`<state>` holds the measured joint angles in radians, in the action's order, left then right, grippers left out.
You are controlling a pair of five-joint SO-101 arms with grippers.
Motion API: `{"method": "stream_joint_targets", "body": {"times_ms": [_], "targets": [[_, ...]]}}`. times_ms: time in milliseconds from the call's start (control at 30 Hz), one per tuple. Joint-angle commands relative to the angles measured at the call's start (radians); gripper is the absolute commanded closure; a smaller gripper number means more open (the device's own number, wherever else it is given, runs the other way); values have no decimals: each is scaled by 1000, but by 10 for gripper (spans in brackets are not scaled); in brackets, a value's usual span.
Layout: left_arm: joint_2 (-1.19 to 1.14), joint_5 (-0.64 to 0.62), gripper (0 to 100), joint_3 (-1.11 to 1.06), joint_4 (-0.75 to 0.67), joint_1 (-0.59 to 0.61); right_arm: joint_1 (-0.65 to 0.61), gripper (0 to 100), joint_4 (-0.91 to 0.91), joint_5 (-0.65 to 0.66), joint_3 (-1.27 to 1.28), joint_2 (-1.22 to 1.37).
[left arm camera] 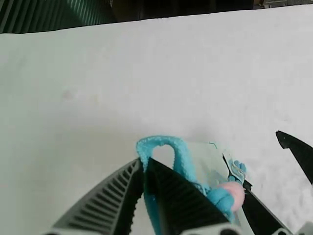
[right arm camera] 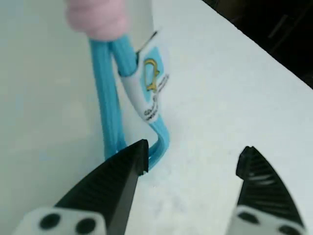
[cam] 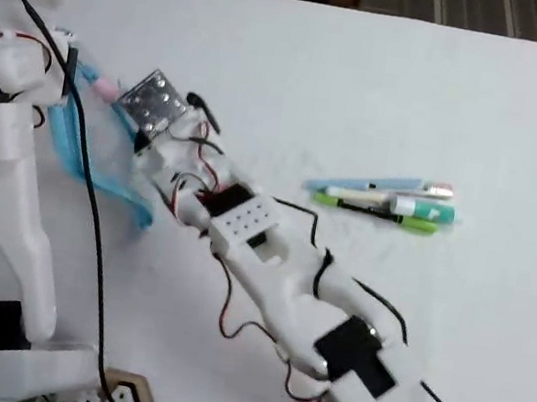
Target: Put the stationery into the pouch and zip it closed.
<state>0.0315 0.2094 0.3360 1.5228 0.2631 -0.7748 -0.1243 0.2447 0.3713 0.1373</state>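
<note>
Pouch [cam: 73, 157] slip is the main risk. The left pincer [left arm camera: 143, 166] is clamped on just its blue loop [left arm camera: 161, 144], a thin fabric hold, so any tug from the other arm could drag it free or twist the clear body. The right pincer [right arm camera: 193, 156] stands wide. The blue zip cord [right arm camera: 110, 98] under the pink pom-pom [right arm camera: 95, 17] lies at the tip of one finger, at the edge of the gap rather than centred; closing there would probably pinch air or flick the cord aside. The pens [cam: 385, 198] lie together on the worktop [cam: 367, 84], well apart from both pincers, so zipping now would shut them out.
</note>
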Motion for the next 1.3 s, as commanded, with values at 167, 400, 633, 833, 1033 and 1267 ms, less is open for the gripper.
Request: {"method": "stream_joint_targets", "body": {"times_ms": [167, 400, 633, 833, 1033, 1267], "targets": [[-110, -12, 976, -25, 58, -8, 7, 704, 41, 6, -132, 7], [-110, -12, 976, -25, 58, -8, -30, 704, 41, 8, -201, 15], [-110, -12, 976, -25, 58, -8, -28, 872, 42, 11, -253, 15], [-110, -12, 976, -25, 58, -8, -27, 908, 41, 11, -255, 7], [-110, -12, 976, -25, 60, -7, -2, 981, 31, 9, -224, -45], [-110, -12, 976, -25, 60, -7, 18, 982, 31, 54, -12, -263]]}}
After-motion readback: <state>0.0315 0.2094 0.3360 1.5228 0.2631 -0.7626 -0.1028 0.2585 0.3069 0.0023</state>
